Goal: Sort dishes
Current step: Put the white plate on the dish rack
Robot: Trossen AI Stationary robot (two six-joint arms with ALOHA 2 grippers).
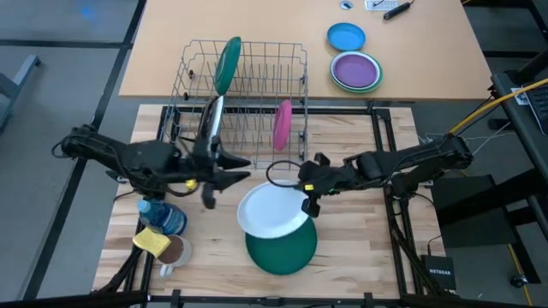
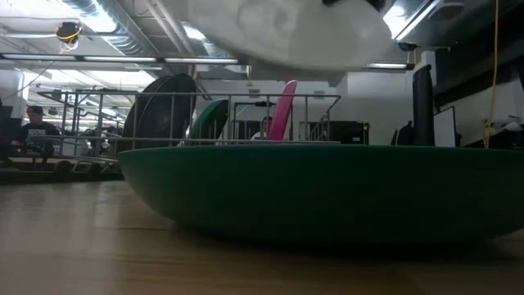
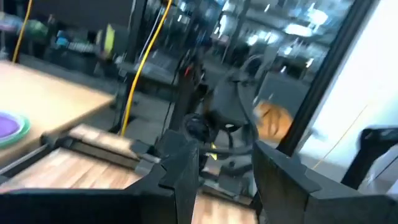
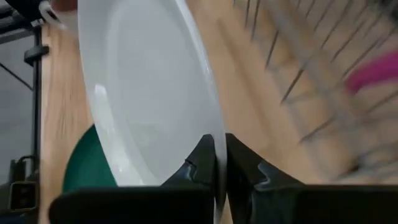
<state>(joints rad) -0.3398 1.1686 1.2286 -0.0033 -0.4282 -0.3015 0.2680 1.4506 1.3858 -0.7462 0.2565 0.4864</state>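
Observation:
My right gripper is shut on a white plate, which hangs over a big dark green dish resting bottom-down on the wooden table. In the low view the white plate is clear above the green dish. A wire rack behind holds a green dish, a pink dish and a grey dish, all on edge. My left gripper stands open in front of the rack's left part, with nothing between its fingers. My right gripper pinches the white plate's rim between its two fingers, at the edge toward the table's right. The fingers come from the right, slanting down. The plate is lifted clear of the green dish and tilted.
A blue dish and a purple dish lie on the far tabletop behind the rack. At the near left corner stand a blue bottle, a yellow sponge and a white cup. Bare wood lies right of the green dish.

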